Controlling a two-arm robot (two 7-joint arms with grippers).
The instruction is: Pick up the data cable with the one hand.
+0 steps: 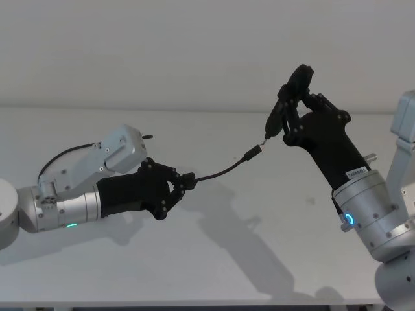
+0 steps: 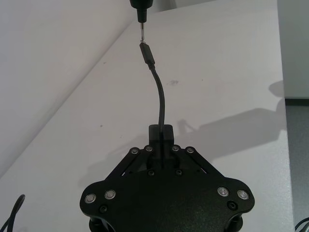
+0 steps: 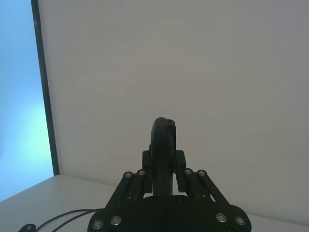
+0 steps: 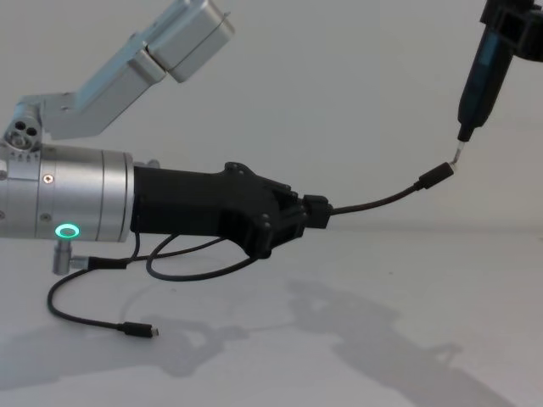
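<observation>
Left black angular gripper (image 1: 188, 180) clenching long thin black data cable (image 1: 224, 171) above white table (image 1: 259, 259); silver-tipped plug (image 1: 253, 153) touching slim black pen-like tool (image 4: 480, 80), gripped by right gripper (image 1: 292, 97).

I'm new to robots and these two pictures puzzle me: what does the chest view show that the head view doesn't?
Chest view alone: the data cable runs back under the left tool, looping below the arm. Head view alone: the right tool, whole, shut on a black pen-like tool. Both: the left tool shut on the cable, its silver plug tip meeting the pen's point.
</observation>
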